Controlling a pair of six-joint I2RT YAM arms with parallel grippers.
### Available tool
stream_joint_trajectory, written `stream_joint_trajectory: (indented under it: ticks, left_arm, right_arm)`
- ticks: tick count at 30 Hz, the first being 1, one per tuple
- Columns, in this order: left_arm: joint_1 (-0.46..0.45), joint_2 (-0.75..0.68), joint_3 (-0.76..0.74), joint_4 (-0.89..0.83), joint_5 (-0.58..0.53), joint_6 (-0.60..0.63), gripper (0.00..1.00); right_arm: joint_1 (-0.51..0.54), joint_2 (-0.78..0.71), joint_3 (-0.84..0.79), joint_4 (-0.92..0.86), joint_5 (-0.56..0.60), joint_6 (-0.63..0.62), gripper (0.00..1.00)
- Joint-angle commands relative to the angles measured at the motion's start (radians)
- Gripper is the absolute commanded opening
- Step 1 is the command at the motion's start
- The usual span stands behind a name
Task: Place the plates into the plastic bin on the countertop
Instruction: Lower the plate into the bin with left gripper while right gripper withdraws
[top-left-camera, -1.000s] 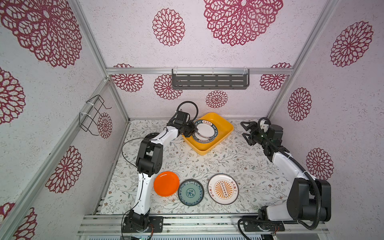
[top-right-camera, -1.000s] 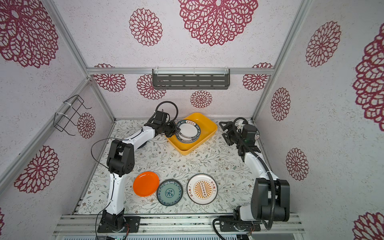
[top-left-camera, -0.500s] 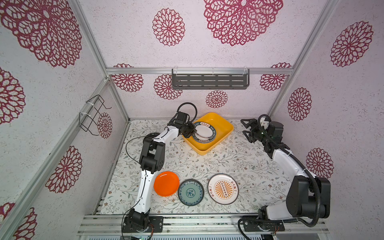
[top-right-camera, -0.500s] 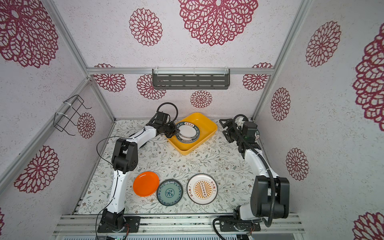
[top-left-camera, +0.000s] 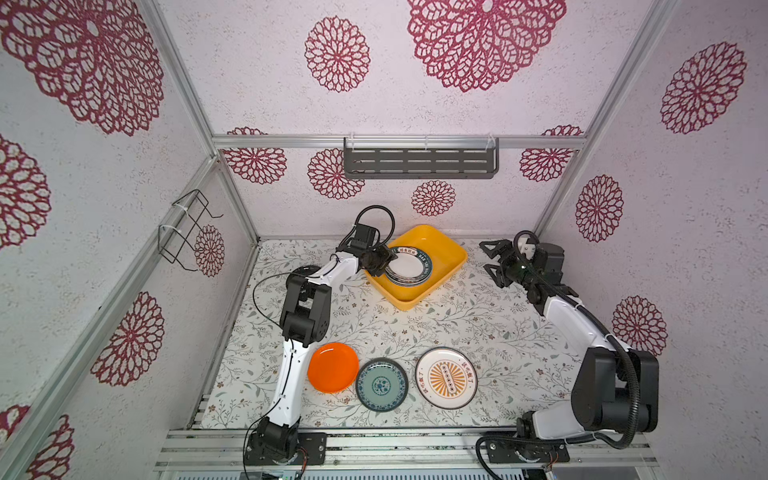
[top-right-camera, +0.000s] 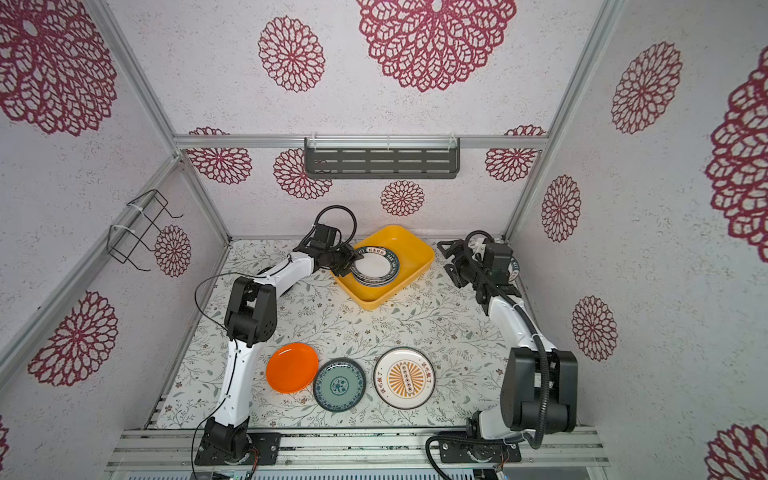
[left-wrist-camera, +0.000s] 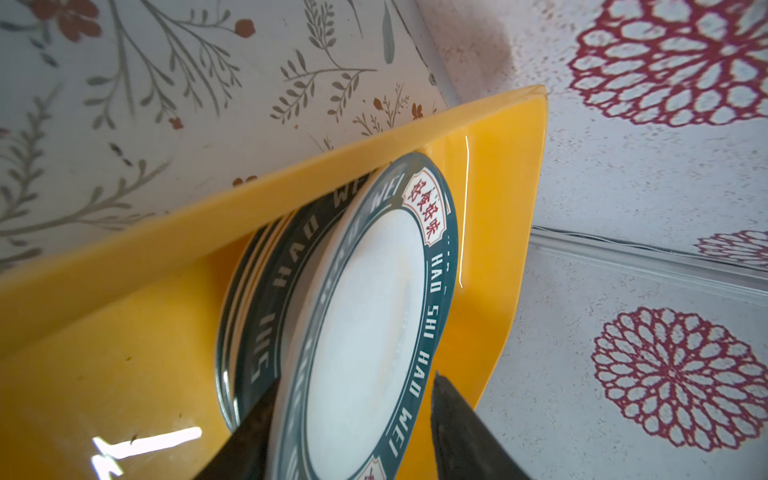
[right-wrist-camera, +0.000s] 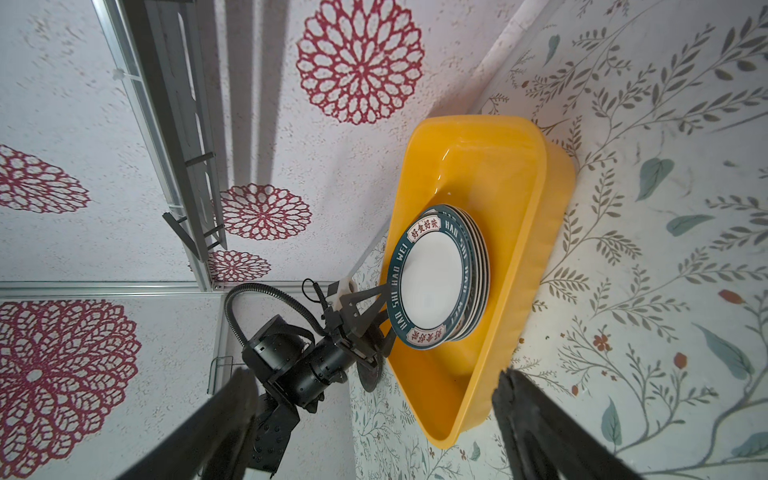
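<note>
Yellow-orange plastic bin (top-left-camera: 444, 253) is sitting at the back of the patterned desk (top-left-camera: 415, 328), near the rear wall. A stack of plates (right-wrist-camera: 478, 266) is resting inside it, at the end nearer the left arm. The top one, a white plate with a dark lettered rim (top-left-camera: 409, 266), is lying slightly tilted on the stack. The left gripper (top-left-camera: 385, 261) is straddling that plate's near edge with its jaws parted; in the left wrist view one finger (left-wrist-camera: 457, 428) is standing clear of the rim. The right gripper (top-left-camera: 492, 261) is hovering wide open beside the bin, holding nothing. An orange plate (top-left-camera: 332, 368), a teal plate (top-left-camera: 381, 384) and a sunburst plate (top-left-camera: 446, 377) are lying in a row along the desk's front, outside the bin
</note>
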Motion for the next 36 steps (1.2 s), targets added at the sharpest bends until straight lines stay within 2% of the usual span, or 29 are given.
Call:
stream_joint_trajectory:
  ticks: [1, 3, 9, 16, 22, 31, 36]
  left_arm:
    - [-0.016, 0.002, 0.044, -0.037, -0.037, 0.016, 0.63]
    - [-0.023, 0.006, 0.061, -0.064, -0.059, 0.023, 0.69]
    - [-0.044, 0.047, 0.172, -0.191, -0.13, 0.083, 0.75]
    - [-0.058, 0.084, 0.268, -0.322, -0.211, 0.15, 0.75]
    - [-0.059, 0.098, 0.287, -0.356, -0.223, 0.144, 0.77]
    - [-0.083, 0.086, 0.316, -0.438, -0.316, 0.167, 0.81]
    - [-0.088, 0.094, 0.318, -0.418, -0.29, 0.171, 0.81]
  right_arm:
    - [0.003, -0.021, 0.029, -0.016, -0.013, -0.046, 0.92]
    - [0.002, -0.031, 0.026, -0.031, -0.011, -0.056, 0.93]
    - [0.0, -0.048, 0.029, -0.065, -0.009, -0.084, 0.93]
    - [-0.004, -0.052, 0.034, -0.087, -0.004, -0.099, 0.93]
    - [-0.005, -0.034, 0.046, -0.095, -0.017, -0.103, 0.92]
    - [-0.003, -0.007, 0.065, -0.099, -0.033, -0.104, 0.92]
    - [-0.005, -0.014, 0.061, -0.111, -0.029, -0.114, 0.92]
